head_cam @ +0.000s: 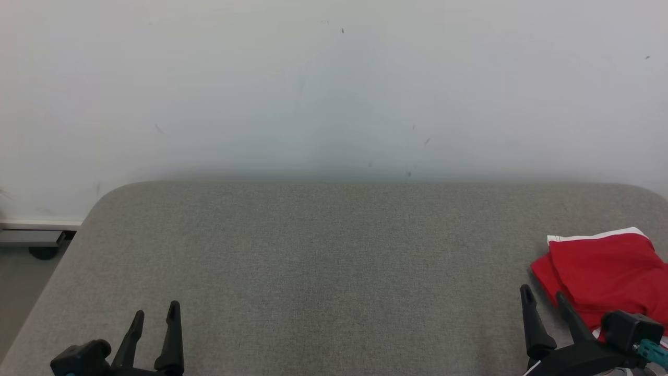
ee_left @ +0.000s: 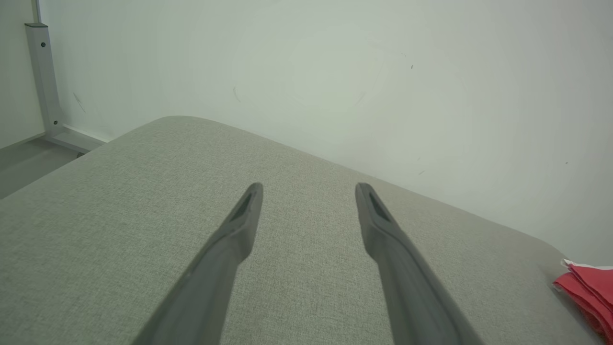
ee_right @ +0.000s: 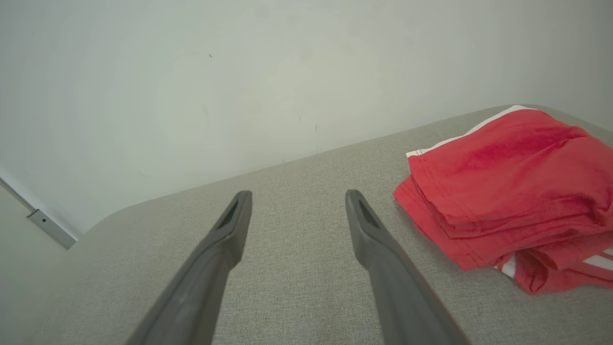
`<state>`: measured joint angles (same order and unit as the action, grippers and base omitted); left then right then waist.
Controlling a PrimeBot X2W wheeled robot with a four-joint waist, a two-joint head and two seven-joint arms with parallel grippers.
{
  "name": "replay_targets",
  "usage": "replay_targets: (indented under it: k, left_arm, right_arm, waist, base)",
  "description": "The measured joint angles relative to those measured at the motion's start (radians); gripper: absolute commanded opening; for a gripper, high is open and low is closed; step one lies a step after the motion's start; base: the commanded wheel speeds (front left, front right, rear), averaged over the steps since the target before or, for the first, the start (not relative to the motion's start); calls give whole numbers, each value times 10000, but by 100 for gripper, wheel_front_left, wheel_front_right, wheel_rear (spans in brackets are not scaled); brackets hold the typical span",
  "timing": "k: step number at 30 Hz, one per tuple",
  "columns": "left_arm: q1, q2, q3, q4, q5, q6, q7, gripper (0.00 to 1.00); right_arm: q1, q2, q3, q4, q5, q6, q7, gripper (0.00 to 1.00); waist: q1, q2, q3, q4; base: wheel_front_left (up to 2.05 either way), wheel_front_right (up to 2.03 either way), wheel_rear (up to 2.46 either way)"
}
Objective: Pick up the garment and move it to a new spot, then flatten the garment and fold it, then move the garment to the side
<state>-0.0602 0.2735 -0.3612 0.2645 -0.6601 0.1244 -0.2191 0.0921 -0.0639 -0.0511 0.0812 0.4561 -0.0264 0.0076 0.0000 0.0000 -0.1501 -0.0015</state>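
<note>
The garment (head_cam: 608, 271) is red with white trim, folded into a compact stack at the right edge of the grey padded table (head_cam: 334, 250). In the right wrist view the garment (ee_right: 512, 191) lies just right of my fingers. My right gripper (head_cam: 544, 295) is open and empty at the lower right, its fingertips just left of the stack and apart from it; the right gripper (ee_right: 297, 196) hovers over bare fabric. My left gripper (head_cam: 155, 312) is open and empty at the lower left; the left gripper (ee_left: 309, 189) points across the table, with the garment (ee_left: 586, 292) far to its right.
A white wall (head_cam: 334, 89) rises right behind the table's far edge. The table's rounded back left corner (head_cam: 112, 196) drops to grey floor (head_cam: 21, 282), where a metal frame leg with a caster (head_cam: 42, 245) stands by the wall.
</note>
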Motion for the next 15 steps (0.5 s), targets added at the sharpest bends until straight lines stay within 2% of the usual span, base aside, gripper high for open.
replay_targets:
  k: [3,4,15]
  left_arm:
    - [0,-50,38,10,59,0,46,100]
    - [7,-65,31,38,94,-2,44,0]
    - [739,-520,-42,696,-100,-29,176,0]
  right_arm:
    - [-10,2,33,90,0,2,-48,100]
    - [8,10,42,132,0,0,-69,0]
    - [616,148,92,907,234,0,13,0]
  waist:
    - [0,0,30,16]
    - [0,0,38,20]
    - [1,0,65,22]
  base:
    - [0,0,0]
    - [0,0,0]
    - [0,0,0]
